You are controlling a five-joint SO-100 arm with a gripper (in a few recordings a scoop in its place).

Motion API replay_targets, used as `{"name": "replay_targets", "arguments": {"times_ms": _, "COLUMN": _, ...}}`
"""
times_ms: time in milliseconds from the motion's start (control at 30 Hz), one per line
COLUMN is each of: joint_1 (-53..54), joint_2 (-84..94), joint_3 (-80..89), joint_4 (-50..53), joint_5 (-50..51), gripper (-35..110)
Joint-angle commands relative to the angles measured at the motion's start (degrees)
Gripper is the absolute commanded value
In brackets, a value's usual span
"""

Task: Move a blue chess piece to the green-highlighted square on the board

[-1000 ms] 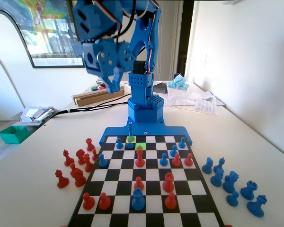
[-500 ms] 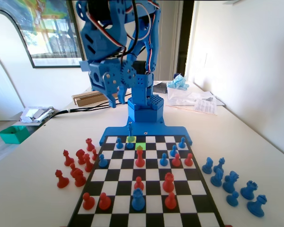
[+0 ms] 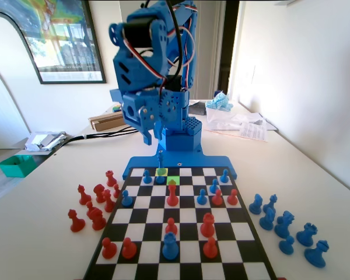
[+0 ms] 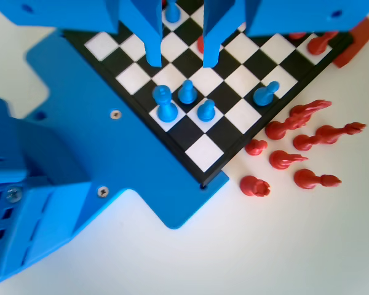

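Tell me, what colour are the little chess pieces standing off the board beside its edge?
Red, clearest in the wrist view.

Piece (image 3: 160, 165): slender, blue, tapering stem; upright on yellow-lit square, back row, far end of board (image 3: 181, 256).
Green square (image 3: 173, 181): one row nearer, diagonally right in fixed view; unoccupied.

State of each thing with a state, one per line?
Gripper: open, empty, above the board's far end.
Blue chess piece: upright on the yellow square, not gripped.
Green square: lit, unoccupied.
Board: flat, pieces standing.
Red pieces beside the board: standing upright.
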Motion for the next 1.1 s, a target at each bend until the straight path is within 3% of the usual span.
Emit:
{"name": "replay_targets", "arguments": {"times_ms": 0, "joint_1": 0.1, "joint_2": 0.9, "joint_3": 1.5, "joint_4": -1.8, "joint_5": 0.7, "gripper": 12}}
{"name": "replay_targets", "arguments": {"times_ms": 1067, "joint_1": -1.9, "joint_2": 0.4, "joint_3": 13.5, "joint_4": -14.9, "joint_5": 2.1, "gripper": 12}}
